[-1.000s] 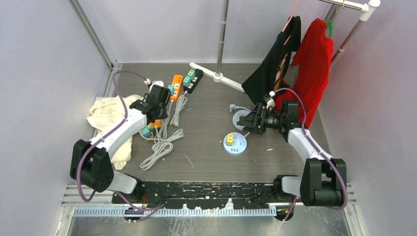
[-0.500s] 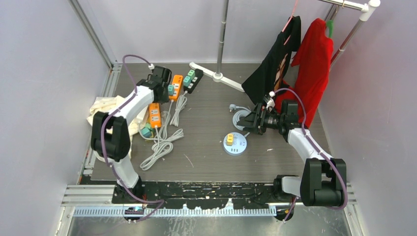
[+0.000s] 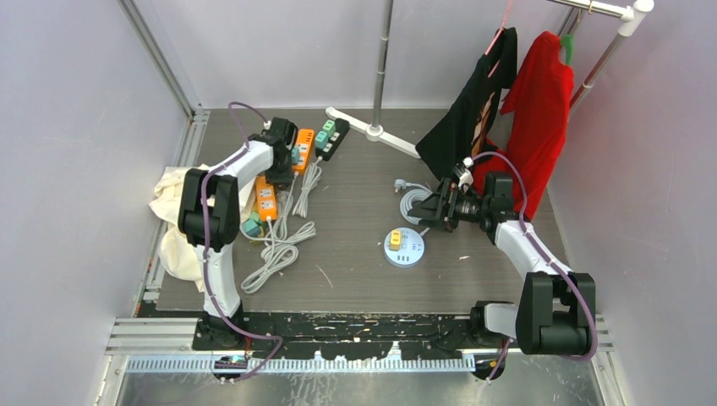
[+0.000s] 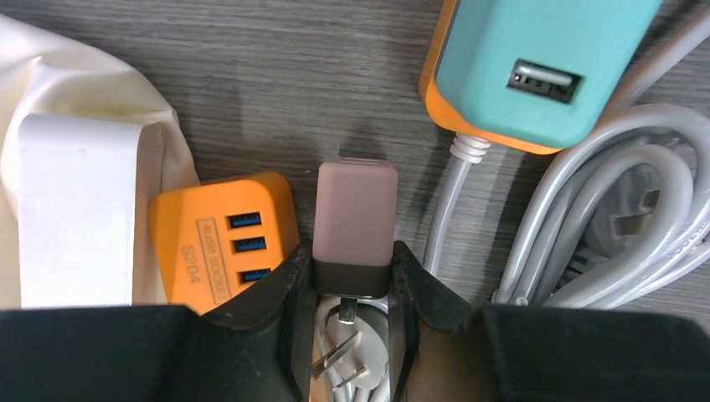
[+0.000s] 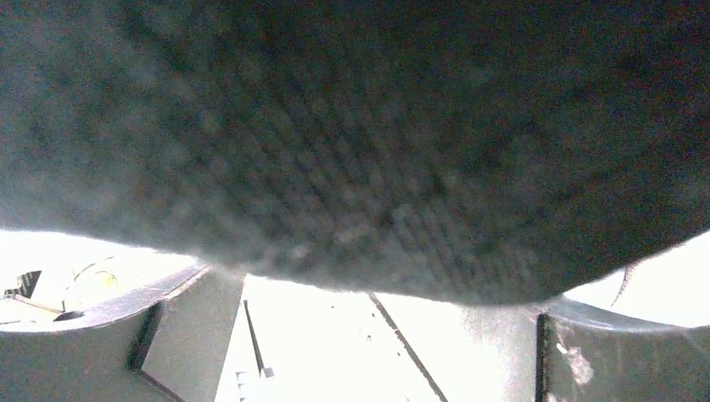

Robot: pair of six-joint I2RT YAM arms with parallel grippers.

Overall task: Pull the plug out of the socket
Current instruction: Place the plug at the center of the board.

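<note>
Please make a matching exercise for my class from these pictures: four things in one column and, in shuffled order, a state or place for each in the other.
Things
1. left hand
2. right hand
3. red shirt
4. round white socket

States
A. hangs from the rail
B. open
C. has a yellow block on top
D. shut on the pink plug

Pairs: 1-D, 2-B, 3-A, 4-C

White-and-black arms [image 3: 239, 166], purple cables [image 3: 507, 164]
</note>
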